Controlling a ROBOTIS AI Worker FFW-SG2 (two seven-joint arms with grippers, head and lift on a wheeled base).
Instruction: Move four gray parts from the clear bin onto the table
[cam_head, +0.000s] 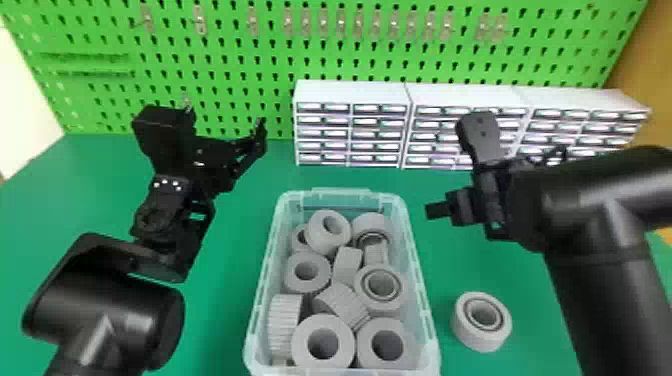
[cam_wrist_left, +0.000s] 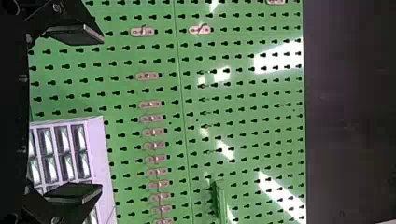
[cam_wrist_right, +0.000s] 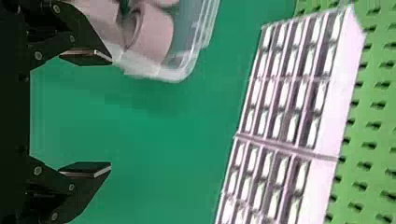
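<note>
The right gripper (cam_head: 495, 184), with two flat black fingers, is hovering to the right of the bin, standing wide and holding nothing between its fingers. One short gray cylindrical part with a round hole (cam_head: 469, 336) is resting on the smooth green table (cam_head: 215, 325), its hole facing up, just beside the bin's right wall, toward the near end. More thick gray ring-shaped parts (cam_head: 301, 346) are lying piled in the open rectangular clear plastic bin (cam_head: 340, 194); some are showing their holes, while others are lying on their sides, showing ribbed walls. The black left gripper (cam_head: 252, 145) is hanging to the left of the bin, also spread wide and carrying nothing. White drawer cabinets (cam_head: 352, 93) are standing side by side behind the bin, and a green perforated pegboard (cam_head: 100, 30) holding small metal hooks (cam_head: 200, 21) is rising behind them.
</note>
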